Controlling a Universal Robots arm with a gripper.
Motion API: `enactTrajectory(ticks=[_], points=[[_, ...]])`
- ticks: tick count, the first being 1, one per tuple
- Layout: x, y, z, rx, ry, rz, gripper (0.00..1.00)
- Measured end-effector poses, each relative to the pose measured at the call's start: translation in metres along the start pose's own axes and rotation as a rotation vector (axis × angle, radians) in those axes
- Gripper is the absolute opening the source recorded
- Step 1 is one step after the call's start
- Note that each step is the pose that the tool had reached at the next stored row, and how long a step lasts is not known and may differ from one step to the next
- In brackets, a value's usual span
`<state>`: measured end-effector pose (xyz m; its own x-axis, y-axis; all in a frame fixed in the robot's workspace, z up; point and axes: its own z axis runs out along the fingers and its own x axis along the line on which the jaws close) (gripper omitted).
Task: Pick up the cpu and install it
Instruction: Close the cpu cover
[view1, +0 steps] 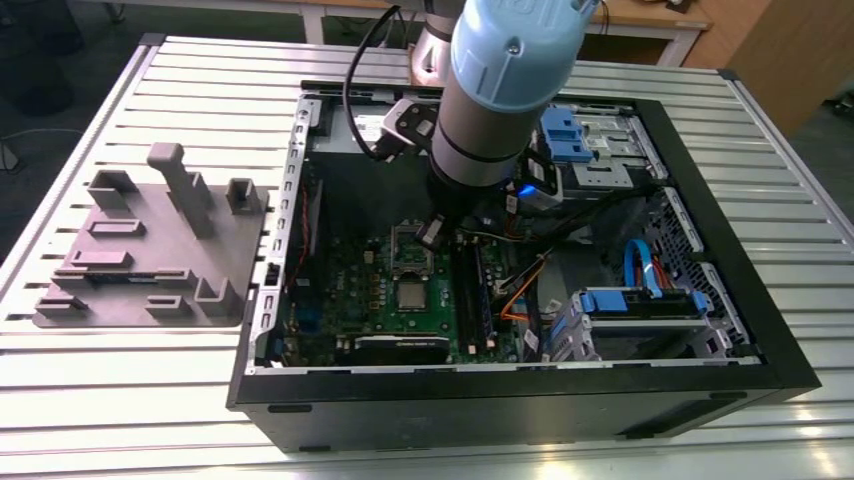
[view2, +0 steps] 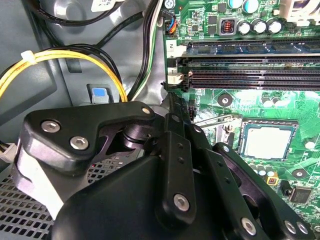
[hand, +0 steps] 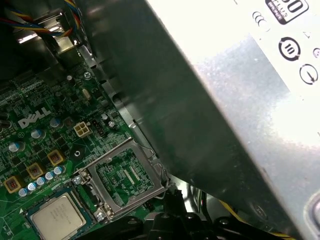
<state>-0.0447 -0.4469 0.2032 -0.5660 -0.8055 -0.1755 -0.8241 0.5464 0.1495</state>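
The cpu (view1: 411, 293) lies flat in the socket of the green motherboard (view1: 470, 330), silvery top up; it shows as the cpu (view2: 267, 140) in the second wrist view and the cpu (hand: 56, 216) in the first wrist view. The socket's metal load plate (hand: 125, 175) stands hinged open beside it, its wire lever (view2: 215, 120) raised. My gripper (view1: 431, 235) hangs inside the case just behind the socket, apart from the cpu. In the second wrist view the gripper (view2: 172, 107) tapers to a shut tip holding nothing, close to the lever; its black tip (hand: 167, 200) sits at the load plate's edge.
The open black computer case (view1: 534, 395) surrounds the board. Memory slots (view2: 250, 65) run beside the socket. Yellow and black cables (view2: 75, 55) and a grey metal power supply wall (hand: 225, 110) crowd the gripper. A grey fixture tray (view1: 147, 250) lies on the slatted table at the exterior view's left.
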Motion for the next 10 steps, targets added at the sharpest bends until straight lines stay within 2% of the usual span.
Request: enactTrajectory(ticks=[3, 8, 10], points=[[-0.0001, 0.0000, 0.0001, 0.0013, 0.0017, 0.000, 0.10], [-0.0005, 0.0005, -0.0032, 0.0108, 0.0179, 0.001, 0.10], [-0.0010, 0.0009, -0.0058, 0.0127, 0.0225, 0.001, 0.10]])
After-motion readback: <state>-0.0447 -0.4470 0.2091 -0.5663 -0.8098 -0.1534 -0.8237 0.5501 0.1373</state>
